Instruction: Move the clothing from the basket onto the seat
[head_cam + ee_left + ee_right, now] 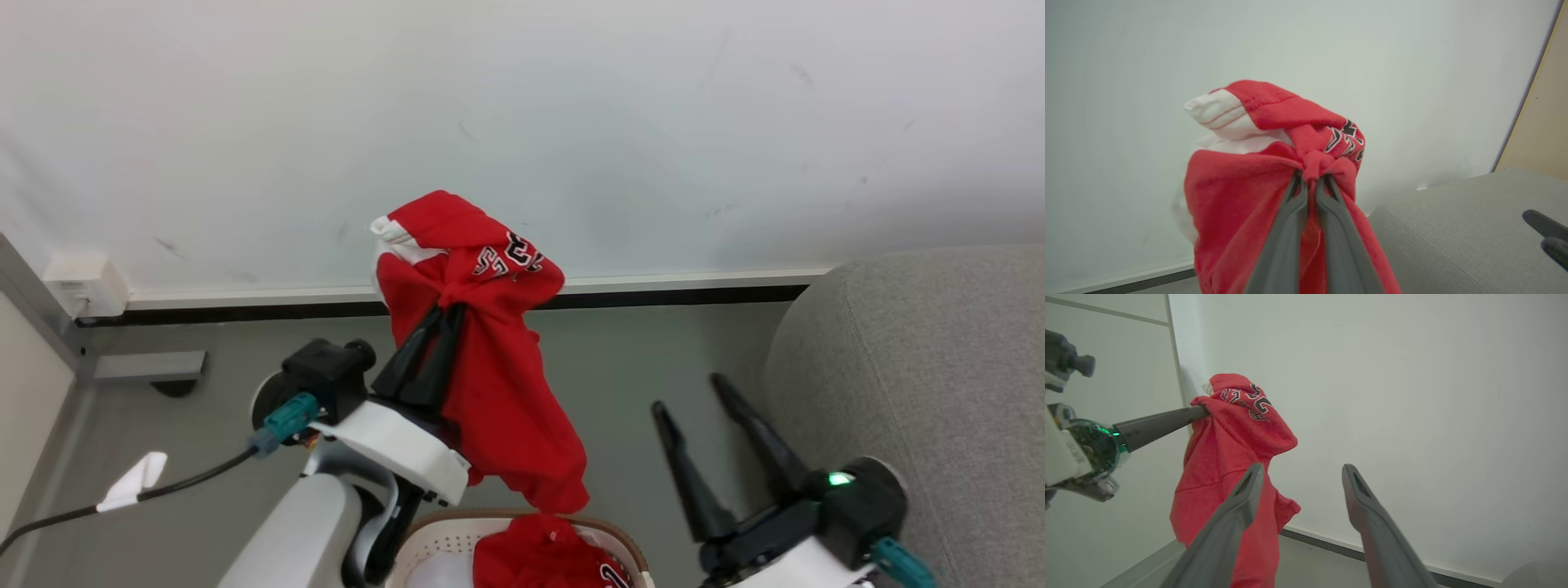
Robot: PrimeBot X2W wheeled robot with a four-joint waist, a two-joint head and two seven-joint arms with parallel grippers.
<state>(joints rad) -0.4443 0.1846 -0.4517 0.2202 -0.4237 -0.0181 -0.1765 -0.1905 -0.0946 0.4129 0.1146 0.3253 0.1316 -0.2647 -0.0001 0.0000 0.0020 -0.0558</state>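
Nearest me, the basket (437,529) holds a heaped red jersey (539,559). Above it the left gripper (451,312) is pinched tight on a second jersey (498,400), whose lower end hangs just over the basket. The right gripper (687,393) stands spread and bare beside the grey sofa (922,367). The left wrist view gives the bunched cloth at the fingertips (1295,196) up close; the right wrist view catches the hem dangling before the white wall (1412,396)

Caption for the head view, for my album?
Left hand holds a red jersey above the basket; right hand open beside the sofa.
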